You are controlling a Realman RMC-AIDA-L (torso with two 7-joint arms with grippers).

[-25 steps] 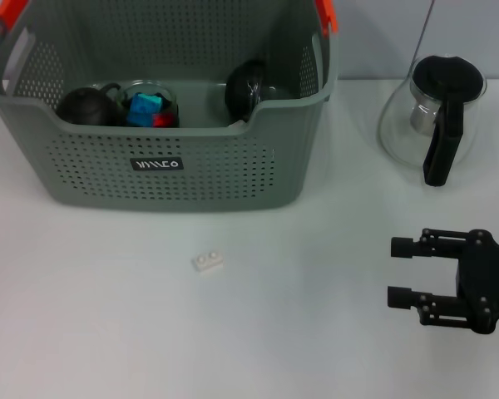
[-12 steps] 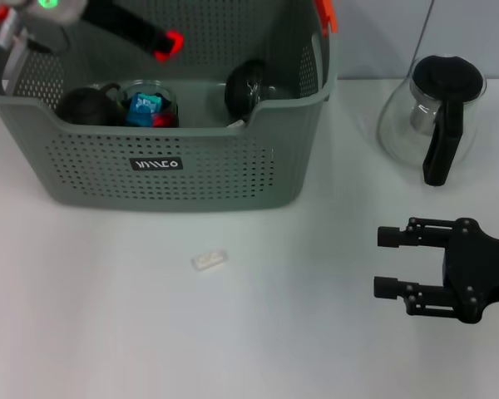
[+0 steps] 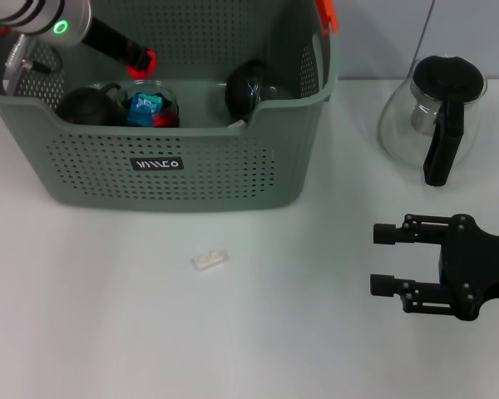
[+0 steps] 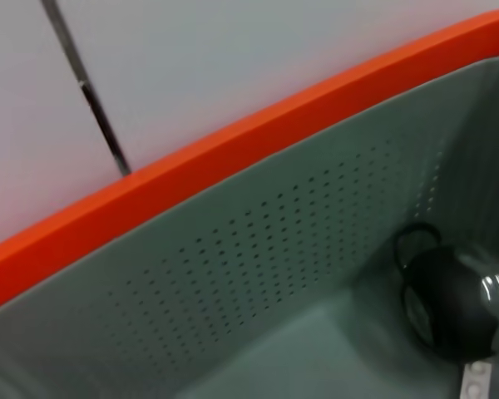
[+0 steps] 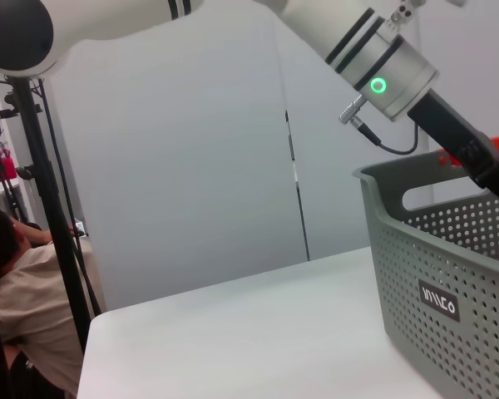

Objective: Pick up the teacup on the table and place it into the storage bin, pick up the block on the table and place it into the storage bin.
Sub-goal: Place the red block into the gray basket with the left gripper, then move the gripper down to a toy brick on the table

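Meanwhile the right pincer (image 3: 376, 259) (fingers spread) hovers on open table, block (image 3: 209, 261) well apart.

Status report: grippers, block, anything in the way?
Left gripper inside storage bin. Right gripper open, low over table. Block on table, path unobstructed.
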